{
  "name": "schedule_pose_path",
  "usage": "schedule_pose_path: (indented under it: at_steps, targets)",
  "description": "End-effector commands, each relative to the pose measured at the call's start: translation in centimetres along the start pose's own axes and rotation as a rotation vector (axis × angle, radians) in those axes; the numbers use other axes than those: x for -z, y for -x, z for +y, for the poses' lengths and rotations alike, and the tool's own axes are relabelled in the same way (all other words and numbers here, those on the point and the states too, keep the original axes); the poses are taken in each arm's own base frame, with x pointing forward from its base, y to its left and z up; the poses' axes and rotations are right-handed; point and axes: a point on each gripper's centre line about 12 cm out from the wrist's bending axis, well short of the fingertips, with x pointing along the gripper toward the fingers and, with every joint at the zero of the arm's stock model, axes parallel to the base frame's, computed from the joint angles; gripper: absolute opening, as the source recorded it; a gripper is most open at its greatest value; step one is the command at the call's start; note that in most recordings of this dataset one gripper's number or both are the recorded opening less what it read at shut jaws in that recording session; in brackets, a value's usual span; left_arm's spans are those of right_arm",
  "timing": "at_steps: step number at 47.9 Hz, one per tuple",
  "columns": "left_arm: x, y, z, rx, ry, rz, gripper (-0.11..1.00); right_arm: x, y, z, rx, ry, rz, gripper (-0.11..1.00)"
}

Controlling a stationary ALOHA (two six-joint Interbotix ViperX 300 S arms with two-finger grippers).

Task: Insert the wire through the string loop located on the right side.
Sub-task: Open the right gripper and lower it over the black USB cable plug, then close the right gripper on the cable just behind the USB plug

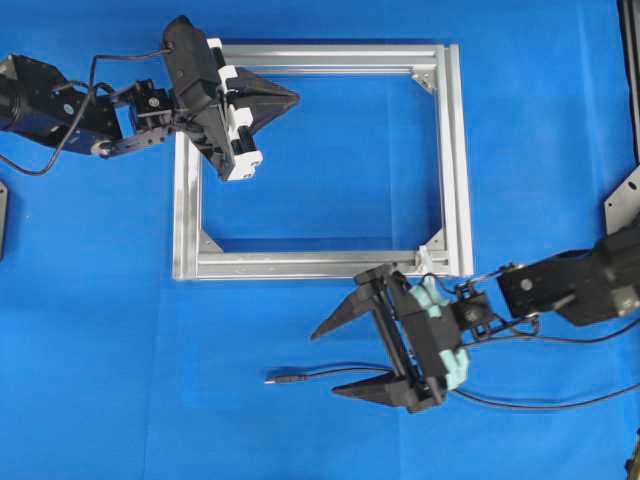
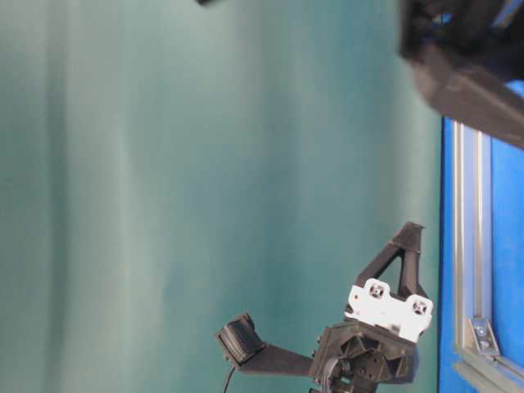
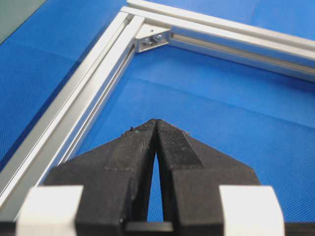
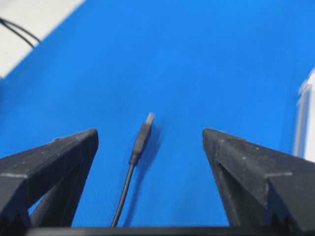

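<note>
The wire (image 1: pixel 320 374) lies on the blue cloth in front of the frame, its plug tip (image 1: pixel 272 380) pointing left. In the right wrist view the plug (image 4: pixel 142 135) rests between the two fingers, touching neither. My right gripper (image 1: pixel 326 363) (image 4: pixel 150 132) is open around the wire's end, low over the cloth. The string loop (image 1: pixel 428 258) is a small white strip at the near right corner of the silver frame (image 1: pixel 455 160). My left gripper (image 1: pixel 296 97) (image 3: pixel 156 121) is shut and empty, hovering inside the frame's far left corner.
The aluminium frame (image 3: pixel 98 83) has triangular corner brackets (image 3: pixel 152 38). The wire trails right under the right arm (image 1: pixel 560 290). In the table-level view the left gripper (image 2: pixel 412 231) hangs above the frame (image 2: pixel 471 246). Open blue cloth lies left of the plug.
</note>
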Motion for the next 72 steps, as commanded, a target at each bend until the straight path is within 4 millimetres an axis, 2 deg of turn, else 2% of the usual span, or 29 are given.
schedule_pose_path:
  at_steps: [1,21,31,36,40,48,54,57,63,72]
  targets:
    - [-1.3,0.2,-0.2,0.007,-0.001,-0.040,0.00,-0.6,-0.9,0.4,-0.004,-0.010,-0.021,0.92]
    - [-1.2,0.3,-0.2,0.007,0.007,-0.037,0.00,3.7,-3.3,-0.2,0.062,-0.098,0.068,0.92]
    - [-1.1,0.4,-0.2,0.007,0.007,-0.033,0.00,4.0,-3.4,-0.2,0.068,-0.105,0.072,0.91]
    - [-1.2,0.4,-0.3,0.010,0.006,-0.035,0.00,3.9,-3.5,-0.2,0.068,-0.102,0.069,0.86]
    - [-1.1,0.4,-0.3,0.010,0.006,-0.033,0.00,3.9,-3.5,-0.2,0.068,-0.101,0.069,0.72]
    - [-1.1,0.5,-0.3,0.010,0.008,-0.032,0.00,3.8,-3.5,-0.2,0.066,-0.095,0.068,0.24]
    - [-1.0,0.5,-0.3,0.009,0.005,-0.032,0.00,3.9,-3.4,-0.2,0.065,-0.093,0.069,0.00]
    - [-1.0,0.5,-0.3,0.011,0.005,-0.032,0.00,3.8,-3.5,-0.1,0.064,-0.092,0.068,-0.04]
    - [-1.0,0.5,-0.3,0.008,0.008,-0.030,0.00,3.7,-3.4,-0.1,0.063,-0.092,0.063,-0.04]
    - [-1.0,0.6,-0.3,0.009,0.007,-0.029,0.00,1.8,-3.0,0.0,0.059,-0.099,0.028,-0.04]
